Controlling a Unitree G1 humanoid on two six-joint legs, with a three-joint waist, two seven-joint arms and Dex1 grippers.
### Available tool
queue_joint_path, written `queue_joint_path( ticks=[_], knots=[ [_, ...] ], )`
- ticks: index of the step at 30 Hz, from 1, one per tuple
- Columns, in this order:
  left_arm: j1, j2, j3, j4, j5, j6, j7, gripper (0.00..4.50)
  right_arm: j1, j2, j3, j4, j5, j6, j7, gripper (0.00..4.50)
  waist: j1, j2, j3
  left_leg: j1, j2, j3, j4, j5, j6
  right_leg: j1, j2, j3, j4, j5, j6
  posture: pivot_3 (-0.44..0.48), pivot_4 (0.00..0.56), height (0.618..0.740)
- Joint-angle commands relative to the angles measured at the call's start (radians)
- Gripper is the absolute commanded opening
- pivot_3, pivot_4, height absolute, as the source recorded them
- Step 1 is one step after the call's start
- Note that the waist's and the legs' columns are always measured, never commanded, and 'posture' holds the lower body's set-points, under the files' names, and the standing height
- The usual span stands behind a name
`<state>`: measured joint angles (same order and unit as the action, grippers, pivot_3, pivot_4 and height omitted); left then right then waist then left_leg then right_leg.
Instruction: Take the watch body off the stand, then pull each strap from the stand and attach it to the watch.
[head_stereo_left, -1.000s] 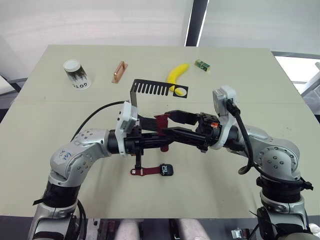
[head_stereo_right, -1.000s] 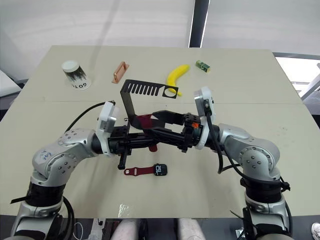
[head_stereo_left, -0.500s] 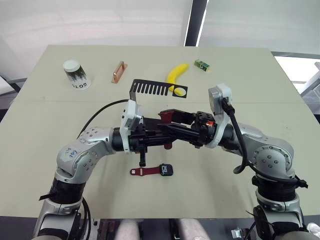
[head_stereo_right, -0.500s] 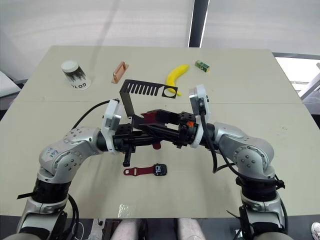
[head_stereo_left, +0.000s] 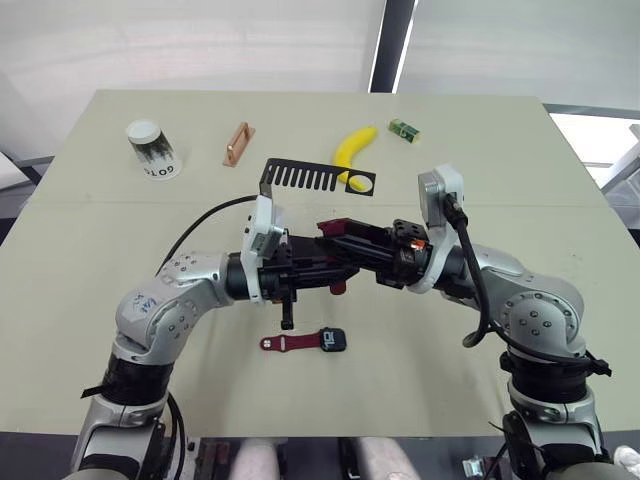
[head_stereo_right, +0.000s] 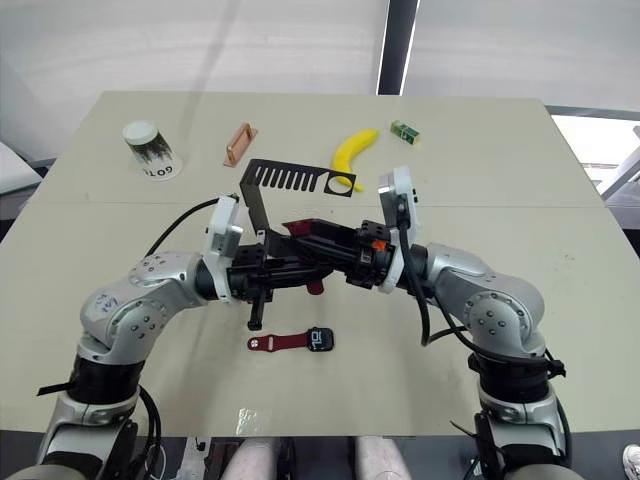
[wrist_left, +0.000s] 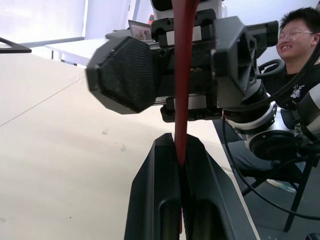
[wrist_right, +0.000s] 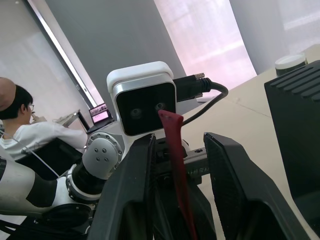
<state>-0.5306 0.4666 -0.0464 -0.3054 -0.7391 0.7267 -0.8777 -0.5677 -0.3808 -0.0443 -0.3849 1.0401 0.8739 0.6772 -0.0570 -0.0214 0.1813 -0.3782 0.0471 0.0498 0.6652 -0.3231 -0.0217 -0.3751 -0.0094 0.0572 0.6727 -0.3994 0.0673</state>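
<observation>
The black stand (head_stereo_left: 310, 178) sits mid-table with its comb-slotted arm. In front of it, above the table, my left gripper (head_stereo_left: 335, 272) is shut on a dark red strap (wrist_left: 182, 75) that sticks straight out of its fingertips. My right gripper (wrist_right: 177, 142) faces it from the right. Its two fingers (wrist_right: 137, 170) stand on either side of the strap's free end (wrist_right: 171, 131), with a gap on each side. The watch body (head_stereo_left: 333, 339) lies flat on the table below both grippers, with another dark red strap (head_stereo_left: 285, 343) attached on its left side.
At the far side of the table stand a paper cup (head_stereo_left: 150, 148), a copper-coloured bar (head_stereo_left: 238, 143), a banana (head_stereo_left: 355, 148) and a small green box (head_stereo_left: 404, 128). A seated person (wrist_left: 300, 35) shows off the table in the wrist views.
My right gripper's fingers have narrowed from wide open and now bracket the strap. Both arms have drawn closer together. The watch body on the table has not moved.
</observation>
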Motion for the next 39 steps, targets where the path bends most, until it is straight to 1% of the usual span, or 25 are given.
queue_joint_path(
  ticks=[1, 20, 23, 24, 39],
  knots=[
    [-0.011, -0.008, 0.018, -0.019, -0.014, -0.015, 0.002, 0.0, -0.008, 0.012, -0.017, -0.038, 0.015, -0.028, -0.019, 1.61, 0.0, 0.0, 0.0, 0.0, 0.0, 0.0, 0.0, 0.0, 0.0, 0.0, 0.0, 0.0, 0.0, 0.0, 0.0, 0.0, 0.15, 0.74],
    [-0.008, -0.018, 0.016, -0.018, -0.007, -0.02, 0.004, 0.0, -0.004, 0.013, -0.017, -0.041, 0.024, -0.036, -0.032, 1.61, 0.0, 0.0, 0.0, 0.0, 0.0, 0.0, 0.0, 0.0, 0.0, 0.0, 0.0, 0.0, 0.0, 0.0, 0.0, 0.0, 0.15, 0.74],
    [-0.006, -0.017, 0.017, -0.022, -0.008, -0.02, 0.004, 0.0, -0.003, 0.013, -0.017, -0.042, 0.023, -0.036, -0.034, 0.76, 0.0, 0.0, 0.0, 0.0, 0.0, 0.0, 0.0, 0.0, 0.0, 0.0, 0.0, 0.0, 0.0, 0.0, 0.0, 0.0, 0.15, 0.74],
    [-0.006, -0.017, 0.018, -0.023, -0.01, -0.019, 0.004, 0.0, -0.003, 0.013, -0.016, -0.041, 0.02, -0.037, -0.035, 0.31, 0.0, 0.0, 0.0, 0.0, 0.0, 0.0, 0.0, 0.0, 0.0, 0.0, 0.0, 0.0, 0.0, 0.0, 0.0, 0.0, 0.15, 0.74],
    [-0.007, -0.018, 0.018, -0.029, -0.016, -0.014, 0.006, 0.0, -0.004, 0.019, -0.021, -0.043, 0.027, -0.037, -0.049, 0.31, 0.0, 0.0, 0.0, 0.0, 0.0, 0.0, 0.0, 0.0, 0.0, 0.0, 0.0, 0.0, 0.0, 0.0, 0.0, 0.0, 0.15, 0.74]
  ],
)
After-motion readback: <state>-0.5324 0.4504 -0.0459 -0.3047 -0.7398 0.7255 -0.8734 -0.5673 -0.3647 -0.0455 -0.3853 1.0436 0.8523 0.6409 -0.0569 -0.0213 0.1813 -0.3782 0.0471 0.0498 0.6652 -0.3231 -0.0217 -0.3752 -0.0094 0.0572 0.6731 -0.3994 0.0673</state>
